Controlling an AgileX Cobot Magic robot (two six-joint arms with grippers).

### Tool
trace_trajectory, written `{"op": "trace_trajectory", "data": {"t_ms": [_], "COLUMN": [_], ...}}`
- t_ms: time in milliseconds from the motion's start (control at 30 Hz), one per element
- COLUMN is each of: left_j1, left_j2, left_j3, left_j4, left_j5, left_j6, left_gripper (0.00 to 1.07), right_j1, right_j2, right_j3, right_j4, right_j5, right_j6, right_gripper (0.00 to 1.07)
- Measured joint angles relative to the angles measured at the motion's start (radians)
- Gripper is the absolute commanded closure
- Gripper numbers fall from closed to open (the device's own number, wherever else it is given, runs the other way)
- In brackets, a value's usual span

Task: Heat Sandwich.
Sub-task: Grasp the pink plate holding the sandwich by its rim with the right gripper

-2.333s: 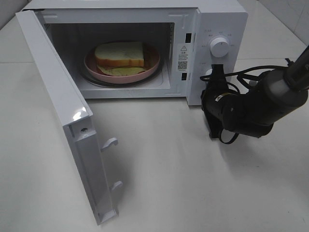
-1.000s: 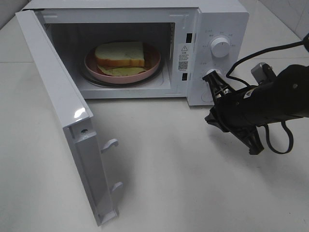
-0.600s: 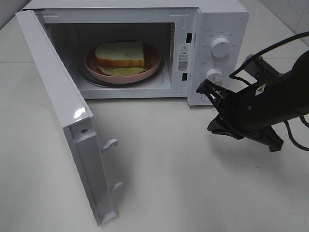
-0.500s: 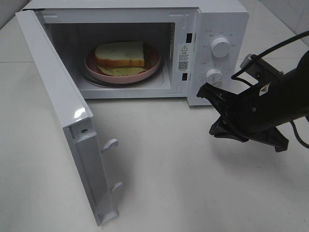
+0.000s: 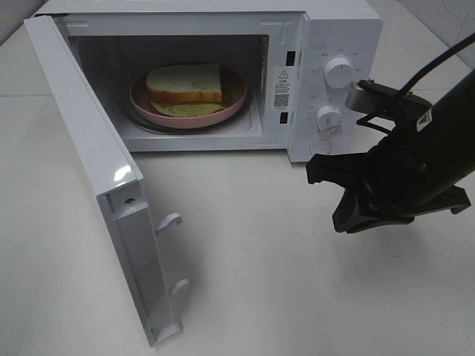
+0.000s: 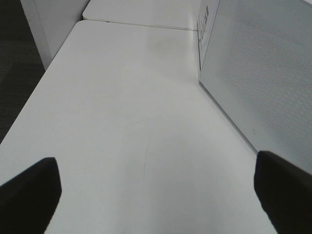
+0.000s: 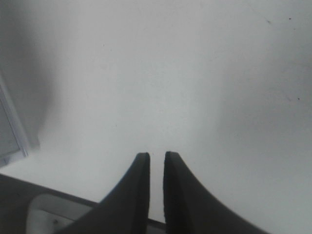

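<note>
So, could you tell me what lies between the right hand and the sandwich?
High view: bare table, the microwave's front frame and the plate's rim.

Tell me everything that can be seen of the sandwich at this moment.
The sandwich is made of white bread slices with a golden-tan crust. A pale green leafy layer shows under them at the front. It looks whole and lies flat on a round pink plate inside the microwave, whose door stands open. Only the plate touches it.

The microwave (image 5: 338, 33) and its door (image 5: 82, 141) look smooth, glossy white, the table (image 5: 260, 289) smooth and matt, the plate (image 5: 234, 99) matt pink, the right gripper (image 7: 156, 155) matt black plastic.
</note>
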State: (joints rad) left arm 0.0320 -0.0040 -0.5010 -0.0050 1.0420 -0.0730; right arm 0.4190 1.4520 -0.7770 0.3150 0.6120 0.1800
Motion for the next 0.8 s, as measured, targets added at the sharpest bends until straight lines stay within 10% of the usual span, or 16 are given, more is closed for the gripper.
{"op": "trace_trajectory", "data": {"t_ms": [800], "left_j1": [0.000], "left_j2": [0.000], "left_j3": [0.000], "left_j4": [0.000], "left_j5": [0.000], "left_j6": [0.000], "left_gripper": [0.03], "right_j1": [0.000], "right_j2": [0.000], "right_j3": [-0.196], "right_j4": [-0.259], "right_j5": [0.302], "right_j6": [-1.084], "right_gripper": [0.79]}}
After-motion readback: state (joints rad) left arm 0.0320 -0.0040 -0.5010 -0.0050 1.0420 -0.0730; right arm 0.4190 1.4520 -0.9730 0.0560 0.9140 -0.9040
